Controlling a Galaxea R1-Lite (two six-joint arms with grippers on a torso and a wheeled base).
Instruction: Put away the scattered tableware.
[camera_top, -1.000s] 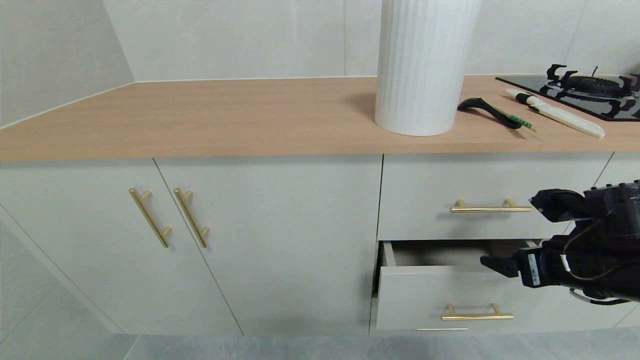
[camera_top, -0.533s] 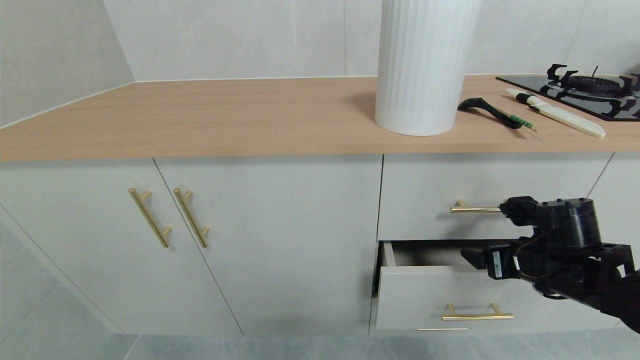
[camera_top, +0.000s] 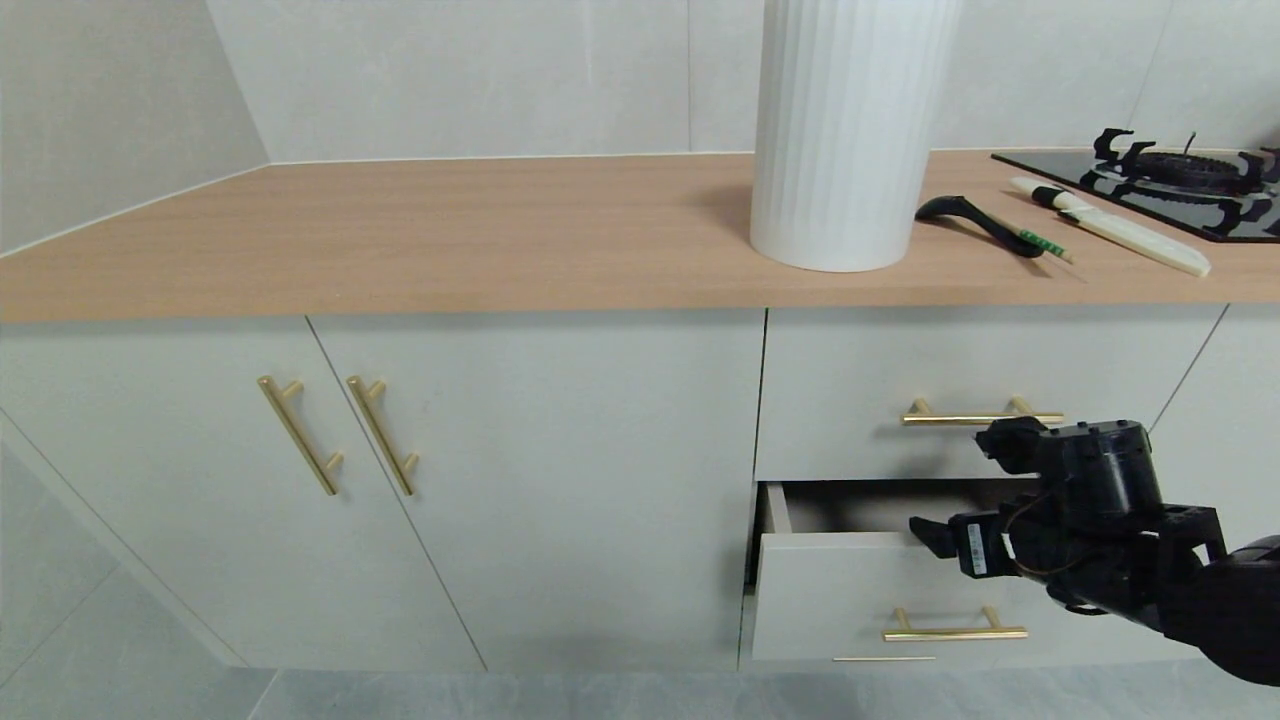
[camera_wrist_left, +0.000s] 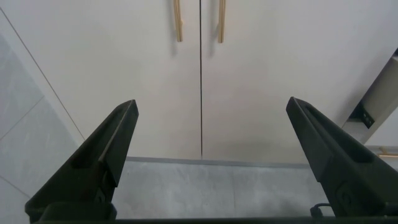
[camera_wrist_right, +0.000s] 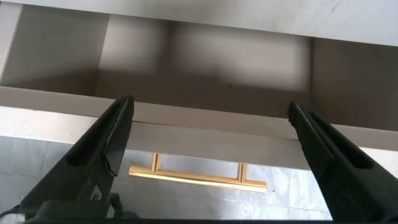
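Wood countertop (camera_top: 450, 230) runs along a tiled wall, head view. On it stands a ribbed white cylinder (camera_top: 845, 130). Just to its right lie a black spoon (camera_top: 975, 222), a thin stick (camera_top: 1035, 240) with green bands touching the spoon, then a white knife (camera_top: 1110, 226). The knife sits beside the stove (camera_top: 1180, 180). None of the three is held. Below the counter: cabinet doors (camera_top: 560, 480) on the left, both closed. The upper drawer (camera_top: 850, 380) is closed, the lower drawer (camera_top: 850, 590) is pulled partly out. The right gripper (camera_top: 955, 483) hangs in front of the two drawers, jaws spread wide and empty.

Left wrist view: left gripper (camera_wrist_left: 211, 107) spread wide, nothing between the fingers. It faces the closed cabinet doors (camera_wrist_left: 261, 93), grey floor (camera_wrist_left: 217, 186) below.

Right wrist view: right gripper (camera_wrist_right: 211, 107) wide, empty, aimed at the lower drawer (camera_wrist_right: 205, 134). The drawer's inside is shadowed, with its gold handle (camera_wrist_right: 199, 177) below the front edge.
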